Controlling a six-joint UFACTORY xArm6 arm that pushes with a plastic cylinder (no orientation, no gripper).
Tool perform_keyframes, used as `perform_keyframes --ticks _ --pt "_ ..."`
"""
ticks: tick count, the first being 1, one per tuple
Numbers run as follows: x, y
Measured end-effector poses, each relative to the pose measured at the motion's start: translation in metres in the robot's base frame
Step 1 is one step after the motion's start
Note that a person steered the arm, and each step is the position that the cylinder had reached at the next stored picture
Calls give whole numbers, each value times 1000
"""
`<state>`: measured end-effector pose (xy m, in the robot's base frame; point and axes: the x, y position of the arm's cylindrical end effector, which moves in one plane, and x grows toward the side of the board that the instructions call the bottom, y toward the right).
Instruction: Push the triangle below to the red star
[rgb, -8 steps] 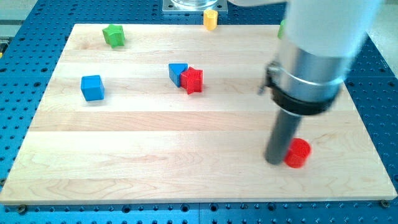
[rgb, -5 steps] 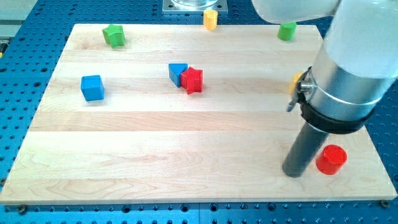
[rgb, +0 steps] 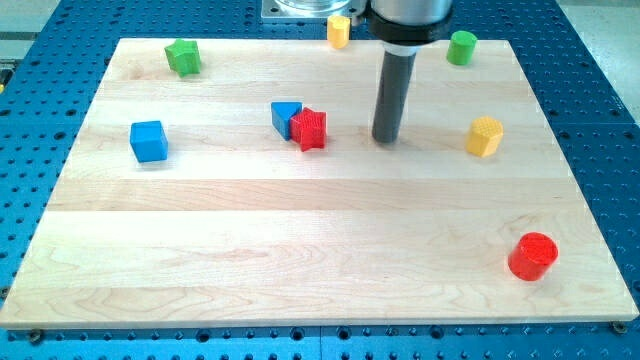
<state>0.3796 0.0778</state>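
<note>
the blue triangle (rgb: 284, 116) sits on the wooden board (rgb: 300, 230) left of centre in the upper half, and it touches the red star (rgb: 310, 129), which lies just to its right and slightly lower in the view. the two blocks press together as a pair, the triangle partly behind the star's left edge.

the robot's arm carries no gripper, only a straight dark rod that has nothing to open or close and holds nothing. the rod stands upright, and my tip (rgb: 387, 140) rests on the board to the right of the red star, near it but apart, with a strip of bare wood between them. the tip is at about the same height in the view as the star and touches no block.

further out, a blue cube (rgb: 149, 141) lies well to the left of the pair. a green star (rgb: 183, 56) sits near the board's top left corner. a small yellow block (rgb: 339, 30) rests at the top edge, just left of the rod's upper part, and a green cylinder (rgb: 461, 47) is near the top right. a yellow block (rgb: 485, 136) lies to the right of the tip, well apart from it. a red cylinder (rgb: 532, 256) stands near the bottom right corner. the board rests on a blue perforated table (rgb: 40, 330).
</note>
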Motion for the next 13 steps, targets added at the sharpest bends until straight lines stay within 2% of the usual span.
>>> perform_keyframes --ticks 2,5,12,13 --pt "-30 -51" --pt "-26 -118" --pt "-24 -188" --pt "1 -194"
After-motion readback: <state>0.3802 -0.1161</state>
